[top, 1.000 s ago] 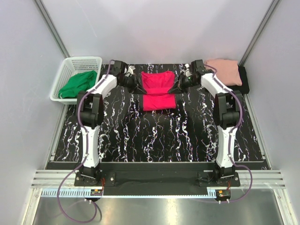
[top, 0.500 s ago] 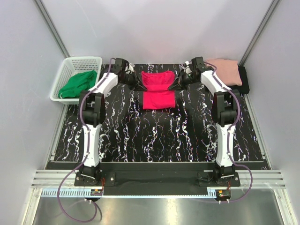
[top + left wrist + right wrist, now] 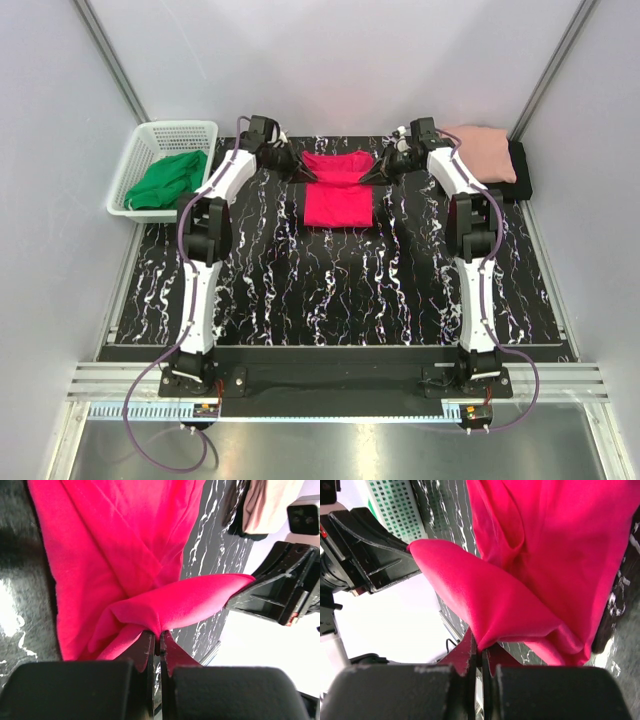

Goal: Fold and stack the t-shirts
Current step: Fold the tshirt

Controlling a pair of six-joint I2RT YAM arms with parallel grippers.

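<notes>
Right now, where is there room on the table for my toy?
Free: the middle of the marbled table, from the crimson-pink t-shirt to the near edge. Crowded: the far edge, where the left gripper and right gripper pinch that shirt, between white basket and salmon-pink t-shirt.

Overhead, wrists close on crimson t-shirt point(image 3: 338, 192)

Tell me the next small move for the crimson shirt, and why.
Probably carry both grippers toward the far edge together, laying the pinched edge over the far part. The left gripper and right gripper are each shut on a side of the crimson-pink t-shirt's pinched edge; that edge is lifted, while the far end lies on the table.
</notes>
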